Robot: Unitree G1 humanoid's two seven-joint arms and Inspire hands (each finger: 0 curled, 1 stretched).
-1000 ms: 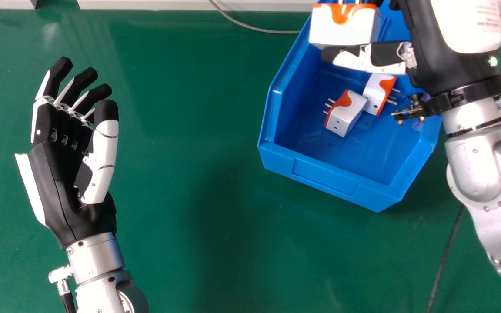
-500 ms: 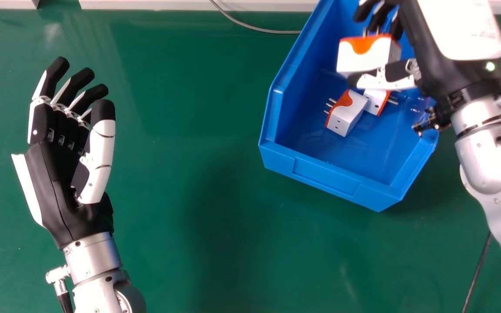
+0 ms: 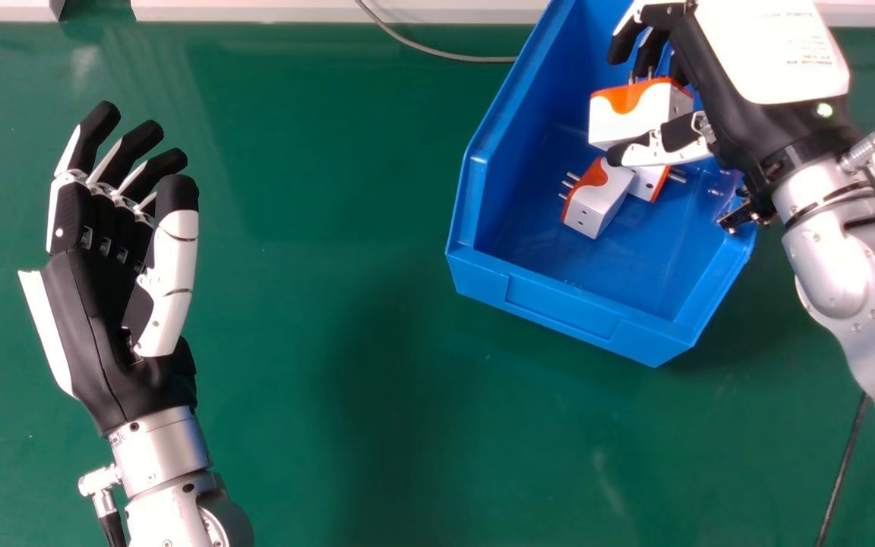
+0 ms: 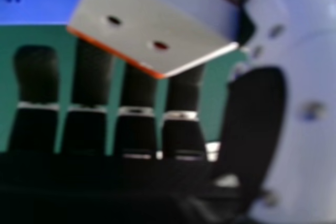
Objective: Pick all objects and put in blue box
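and the right hand [image 3: 749, 125] has an adapter [image 3: 623, 118] clamped over the blue box [image 3: 567, 304], two others [image 3: 597, 199] inside, the left hand [image 3: 96, 304] relaxed, fingers apart!

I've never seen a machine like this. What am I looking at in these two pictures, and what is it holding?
This is a human-shaped robot at work. The head view looks down from its head. Its left robot hand is open above the green table; its right robot hand is over the blue box.

The right hand holds a white-and-orange plug adapter between thumb and fingers, its metal pins pointing away from the thumb. Two similar ones lie inside the box: a nearer adapter and a farther adapter, partly hidden by the thumb.

The other picture comes from a camera at the right hand: fingers along the bottom, thumb at the right, and the held adapter close up, with two holes in one face.
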